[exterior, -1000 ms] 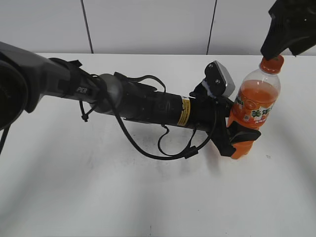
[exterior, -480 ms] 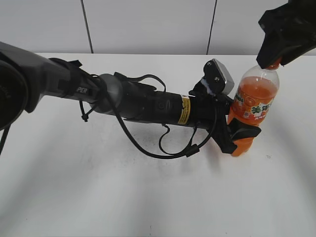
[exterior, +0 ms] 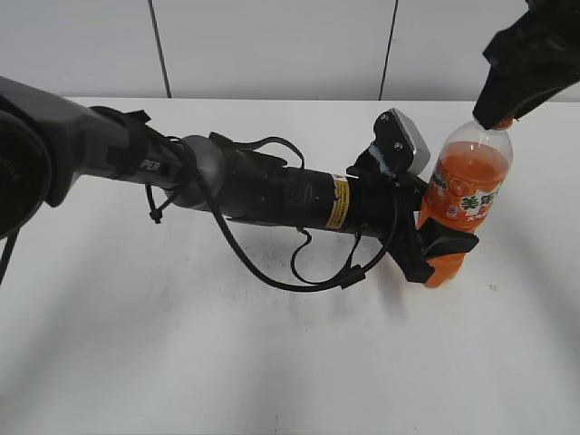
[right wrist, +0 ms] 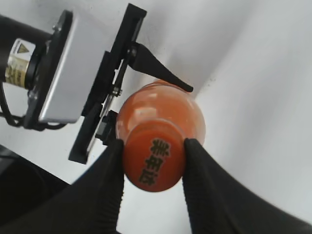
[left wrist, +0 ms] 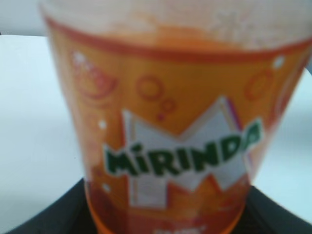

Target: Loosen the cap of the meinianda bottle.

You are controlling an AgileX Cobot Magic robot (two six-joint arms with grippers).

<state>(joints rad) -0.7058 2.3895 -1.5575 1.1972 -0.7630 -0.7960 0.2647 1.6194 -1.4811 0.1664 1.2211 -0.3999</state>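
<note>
While the meinianda bottle (exterior: 464,204) stands upright on the white table (exterior: 181,362) at the right of the exterior view, both arms are on it. The left arm (exterior: 263,190) stretches across from the left edge of the frame, and its left gripper (exterior: 441,246) clamps the lower body of the bottle, one black finger (exterior: 453,243) wrapping the front just under the label. In the left wrist view the bottle fills the frame, its orange label (left wrist: 180,156) reading MIRINDA in green letters, with the dark fingers showing only at the bottom corners.

The right gripper (exterior: 498,113) comes down from the upper right corner of the exterior view and covers the top of the bottle, so only an orange sliver of the neck shows beneath it. In the right wrist view, looking straight down, its two ribbed black fingers (right wrist: 105,195) press against opposite sides of the cap (right wrist: 155,160), which sits low in the centre of the frame with dark Chinese characters across its top. Behind the cap, the bottle's shoulder bulges toward the upper right.
</note>
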